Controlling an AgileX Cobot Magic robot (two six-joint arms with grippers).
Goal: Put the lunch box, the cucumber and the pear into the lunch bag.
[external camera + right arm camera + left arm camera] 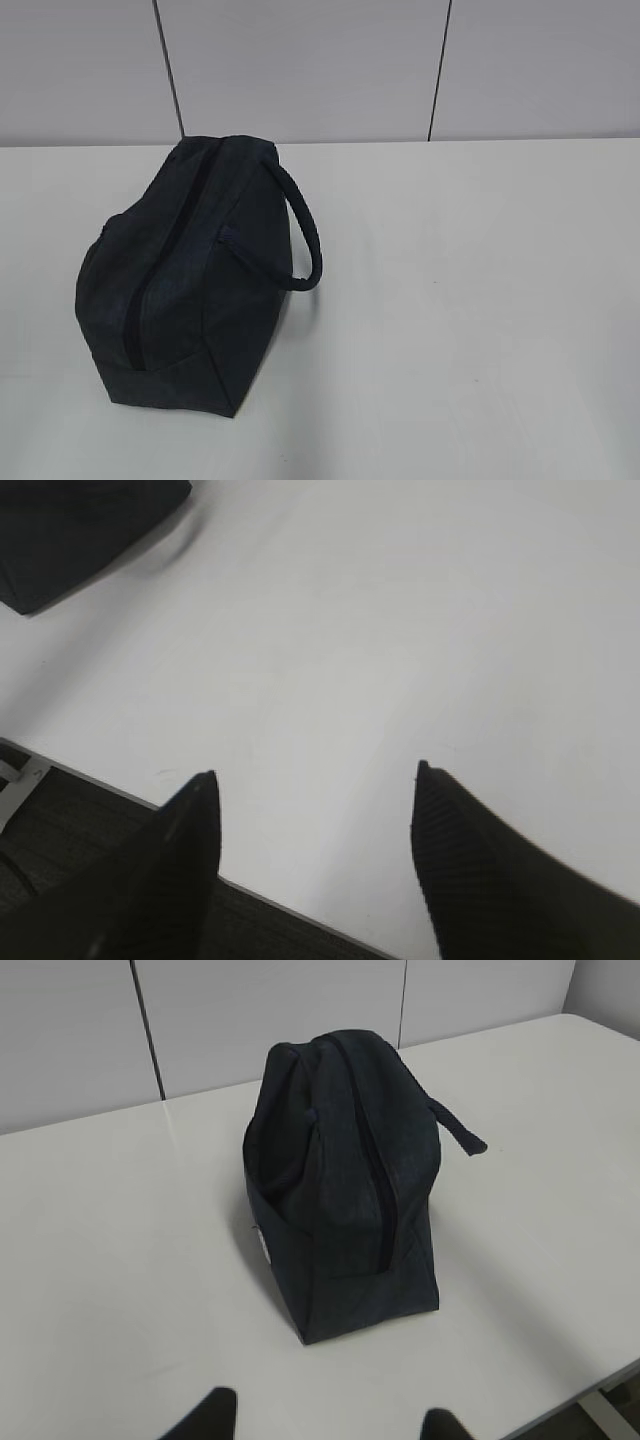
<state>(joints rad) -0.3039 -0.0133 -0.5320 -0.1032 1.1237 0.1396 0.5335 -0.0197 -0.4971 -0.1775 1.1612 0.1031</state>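
Note:
The dark navy lunch bag (185,275) stands on the white table at the left, its top zipper shut and its loop handle (305,235) hanging to the right. It also shows in the left wrist view (345,1180) and, as a corner, in the right wrist view (70,530). My left gripper (325,1415) is open and empty, well back from the bag's near end. My right gripper (313,775) is open and empty over the table's front edge. Neither gripper shows in the exterior view. The lunch box, cucumber and pear are out of view.
The white table (470,300) runs to a grey panelled wall (300,65) behind. The table's front edge (110,785) and dark floor below show in the right wrist view.

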